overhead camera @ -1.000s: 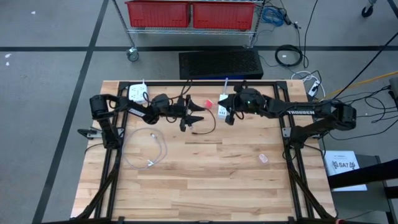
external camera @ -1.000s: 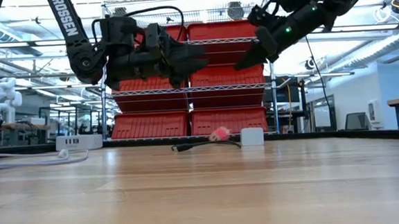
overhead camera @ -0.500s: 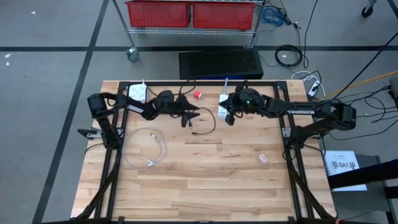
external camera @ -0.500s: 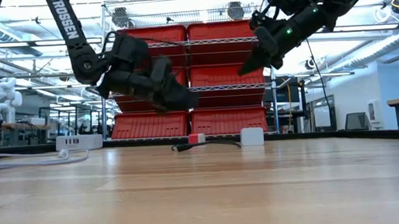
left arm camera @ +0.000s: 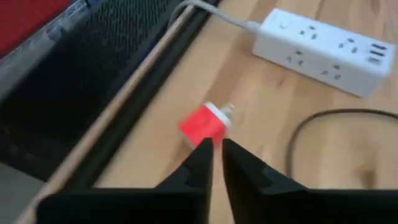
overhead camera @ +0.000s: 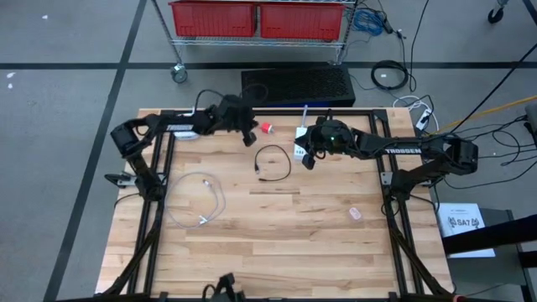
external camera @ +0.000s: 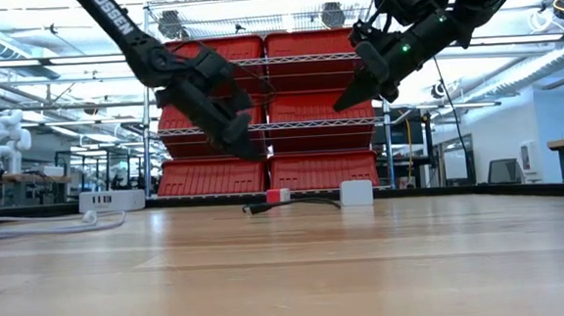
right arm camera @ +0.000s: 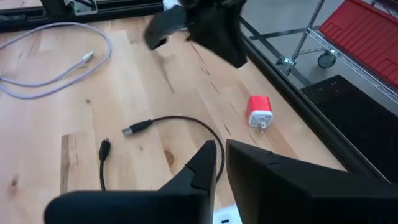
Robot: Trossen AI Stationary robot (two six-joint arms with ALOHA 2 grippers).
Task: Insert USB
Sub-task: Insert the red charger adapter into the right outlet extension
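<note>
Beside the red USB charger point(overhead camera: 267, 127), near the table's far edge: left gripper point(overhead camera: 248, 134), fingers nearly together, empty. Black USB cable point(overhead camera: 273, 163) lies loose just nearer, plug unseated. Right gripper point(overhead camera: 310, 159), near the white power strip point(overhead camera: 299, 141) (also closed, empty). Step judged: pre-grasp; next, open and seize the charger.

You have, around the table point(overhead camera: 277, 243): white cable point(overhead camera: 201, 201) on its left part, red bins point(overhead camera: 256, 17) on a wire rack beyond, black mat point(overhead camera: 298, 85) alongside its far edge.
</note>
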